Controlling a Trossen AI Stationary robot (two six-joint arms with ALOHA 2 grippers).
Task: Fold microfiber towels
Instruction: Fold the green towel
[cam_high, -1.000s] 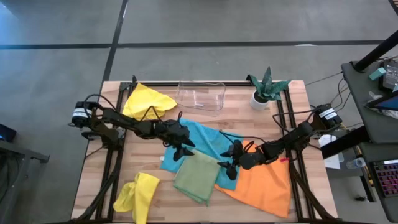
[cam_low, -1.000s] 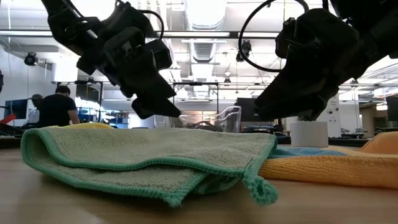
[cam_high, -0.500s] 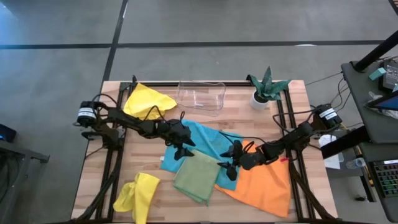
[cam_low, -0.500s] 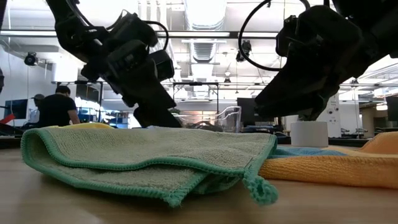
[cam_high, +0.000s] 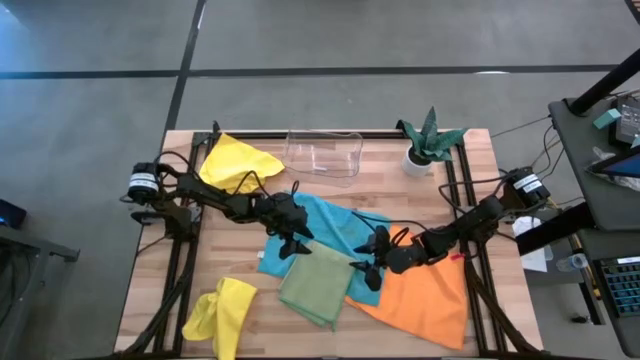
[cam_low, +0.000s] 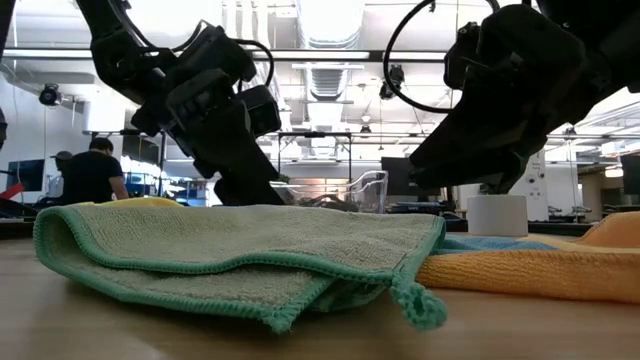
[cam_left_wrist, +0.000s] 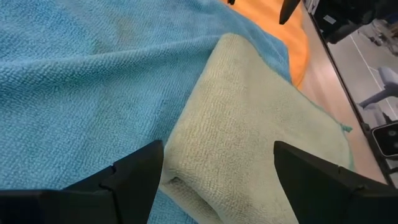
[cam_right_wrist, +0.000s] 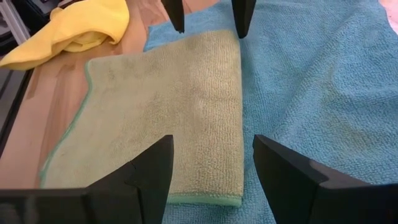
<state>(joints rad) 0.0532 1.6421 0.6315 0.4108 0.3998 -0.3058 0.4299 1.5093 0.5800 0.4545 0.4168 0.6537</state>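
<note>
From above, the sage green towel (cam_high: 317, 283) is lying folded at the desk (cam_high: 400, 330) front centre, overlapping the turquoise blue towel (cam_high: 325, 232) and touching the orange towel (cam_high: 420, 297). Its folded edge is running between the two arms: the left gripper (cam_high: 291, 243) is hanging at one end of that edge, the right gripper (cam_high: 366, 268) at the other, each about equally near.

At desk level, the sage green towel (cam_low: 240, 255) is filling the foreground, with the left gripper (cam_low: 245, 185) dipping low to its far edge and the right gripper (cam_low: 440, 175) poised just above.

In the left wrist view, released jaws are straddling the green towel's (cam_left_wrist: 249, 143) folded corner, gripping nothing.

In the right wrist view, parted jaws are hovering empty over the green towel (cam_right_wrist: 168, 106), and I judge both arms are lining up to pinch the edge.
</note>
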